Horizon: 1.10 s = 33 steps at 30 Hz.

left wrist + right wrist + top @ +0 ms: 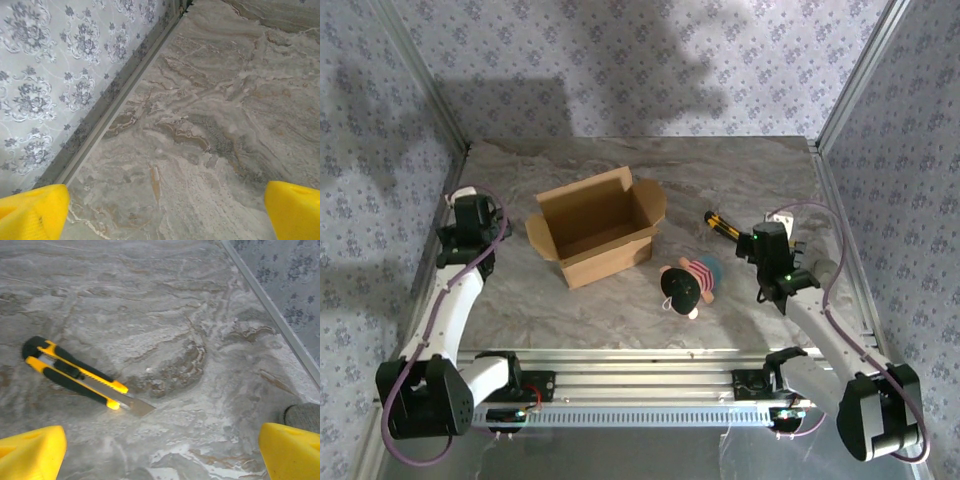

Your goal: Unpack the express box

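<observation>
Express box (595, 228) is found centred between left gripper (162, 212) and right gripper (162, 450) (both spread wide, empty), flaps opened, nothing seen inside; unpacking is judged practically done. Plush toy (688, 283) is laid just right of the box, utility knife (75, 372) farther right.

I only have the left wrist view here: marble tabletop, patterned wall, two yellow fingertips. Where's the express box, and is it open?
Observer: The express box sits near the middle of the table, its flaps open.
Operator: Anything lying outside it?
Observer: A plush toy lies on the table by the box's near right corner.
Operator: And the right arm?
Observer: The right gripper is open above the table, near a utility knife with its blade out.
</observation>
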Motion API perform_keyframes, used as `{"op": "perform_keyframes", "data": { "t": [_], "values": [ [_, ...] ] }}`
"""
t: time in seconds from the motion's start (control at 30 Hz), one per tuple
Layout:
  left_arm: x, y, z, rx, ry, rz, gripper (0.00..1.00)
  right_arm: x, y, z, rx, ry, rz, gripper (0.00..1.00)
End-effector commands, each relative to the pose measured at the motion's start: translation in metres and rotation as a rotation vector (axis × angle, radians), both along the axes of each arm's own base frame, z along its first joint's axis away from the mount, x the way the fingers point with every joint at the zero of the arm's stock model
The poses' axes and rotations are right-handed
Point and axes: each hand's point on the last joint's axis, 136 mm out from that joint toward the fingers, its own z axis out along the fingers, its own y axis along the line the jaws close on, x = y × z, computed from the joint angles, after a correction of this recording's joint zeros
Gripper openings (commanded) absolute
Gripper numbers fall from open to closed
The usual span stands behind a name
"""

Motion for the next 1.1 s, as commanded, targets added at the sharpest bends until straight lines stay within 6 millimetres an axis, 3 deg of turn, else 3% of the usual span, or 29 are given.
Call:
{"op": "perform_keyframes", "data": {
  "t": [0.0,0.13,0.33,0.57,0.77,0.9,1.07],
  "values": [
    [0.019,-0.007,0.014,-0.013,-0.172,-0.055,1.00,0.011,-0.007,0.007,-0.006,-0.104,0.012,1.00],
    [0.031,-0.021,-0.013,-0.076,-0.226,-0.117,1.00,0.012,-0.016,-0.012,-0.027,-0.114,0.019,1.00],
    [0.035,-0.022,-0.051,-0.027,-0.265,-0.148,1.00,0.015,-0.021,-0.029,-0.003,-0.168,0.055,1.00],
    [0.051,-0.044,-0.084,-0.028,-0.251,-0.293,0.99,0.025,-0.025,-0.022,-0.005,-0.285,0.079,1.00],
    [0.063,-0.065,-0.103,-0.035,-0.255,-0.425,1.00,0.050,-0.019,-0.025,-0.062,-0.299,0.155,1.00],
    [0.068,-0.068,-0.105,-0.047,-0.217,-0.444,1.00,0.074,-0.005,-0.057,-0.062,-0.217,0.249,1.00],
    [0.067,-0.067,-0.106,-0.054,-0.206,-0.439,1.00,0.080,-0.022,-0.063,0.016,-0.165,0.187,1.00]
  ]
}}
